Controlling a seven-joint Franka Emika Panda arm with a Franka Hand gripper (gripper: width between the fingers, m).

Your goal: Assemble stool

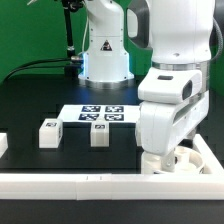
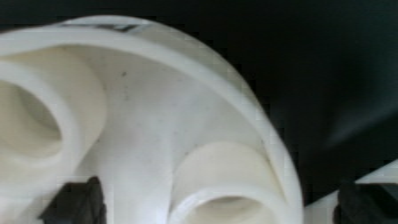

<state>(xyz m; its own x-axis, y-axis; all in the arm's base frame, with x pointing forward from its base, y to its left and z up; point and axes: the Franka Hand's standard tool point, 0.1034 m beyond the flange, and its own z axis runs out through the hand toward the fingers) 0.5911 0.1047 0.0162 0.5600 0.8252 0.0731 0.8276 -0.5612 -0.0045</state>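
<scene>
**user1:** How's the arm posed here? Can anything be made out about the grip?

**user2:** The Panda arm (image 1: 108, 45) is seen with its base planted at the back of the table. It's folded up and forward, so the wrist is brought straight down at the front, on the exterior view's right. The gripper (image 1: 163, 155) is pointed down, low over the seat ring (image 1: 186, 160). Honestly, the fingers are mostly hidden by the hand's own body, so whether they're spread or pinched on anything can't be told from the exterior view. Some help from the wrist view: it's filled by the seat ring (image 2: 160, 110) up close and blurry, with two rounded sockets shown in it and two dark fingertips set apart at the bottom.

**user1:** And the table and the rest?

**user2:** A black table (image 1: 35, 100) is used, fenced by a long white border rail (image 1: 60, 183) along the front. A green backdrop (image 1: 25, 40) is hung behind it on the exterior view's left. The marker board (image 1: 100, 113) is laid flat mid-table, in front of the arm's base. The seat ring is tucked into the front corner on the exterior view's right, under the hand. Two blocky legs are stood apart from it: the left leg (image 1: 48, 133) is toward the exterior view's left, and the middle leg (image 1: 99, 134) is just in front of the marker board. A tag is shown on each.
</scene>
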